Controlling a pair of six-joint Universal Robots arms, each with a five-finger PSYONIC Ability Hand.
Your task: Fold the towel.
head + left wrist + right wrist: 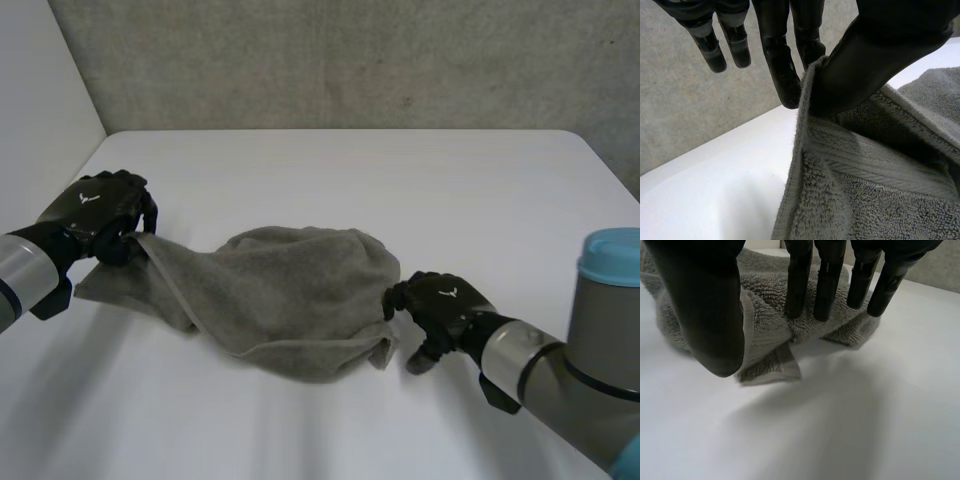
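A grey towel [290,290] lies bunched in the middle of the white table [400,180]. My left hand [100,212] is at its left end, where it holds a corner a little above the table. In the left wrist view the thumb [875,55] pinches the towel's hem [807,100] against a finger, and the other fingers hang straight. My right hand [445,305] is low at the towel's right front corner. In the right wrist view its fingers [827,280] reach straight down onto the towel [765,305]. Its thumb [705,305] stands apart, and a folded corner [775,365] lies between them, not pinched.
A grey wall [350,60] runs behind the table's far edge, and a white panel [40,90] stands at the left. Bare tabletop [300,420] stretches in front of the towel and to its right. My right arm's blue cap [610,258] is near the front right.
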